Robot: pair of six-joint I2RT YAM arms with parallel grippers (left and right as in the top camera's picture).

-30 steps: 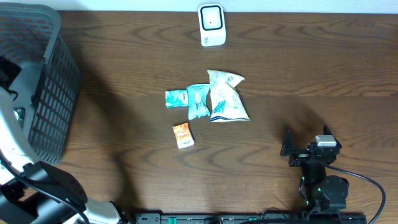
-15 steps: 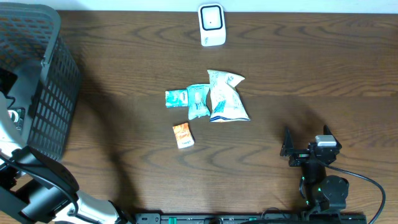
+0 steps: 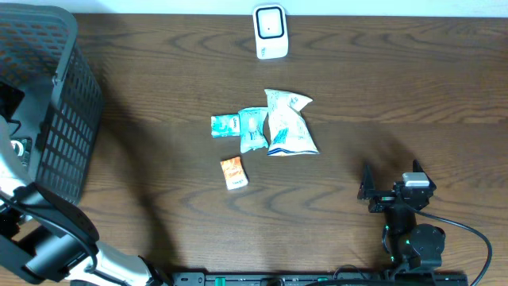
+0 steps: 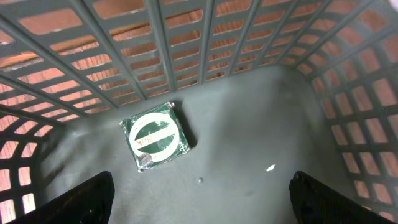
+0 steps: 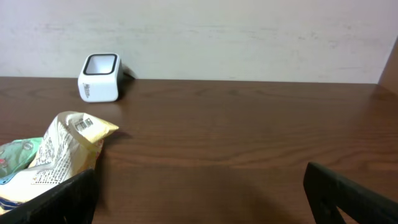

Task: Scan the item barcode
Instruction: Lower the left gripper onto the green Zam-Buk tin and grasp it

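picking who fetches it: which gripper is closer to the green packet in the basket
Left. The left gripper hangs open above the green packet inside the basket; the right gripper sits open far across the table.

I see a dark grey lattice basket [image 4: 205, 37], and in it a green packet [image 4: 155, 135] with a white ring. My table [image 3: 397, 79] is dark brown wood-grain. On it: white barcode scanner [image 3: 270, 32], white-and-blue bag [image 3: 290, 123], teal sachets [image 3: 252, 131], orange packet [image 3: 233, 172].
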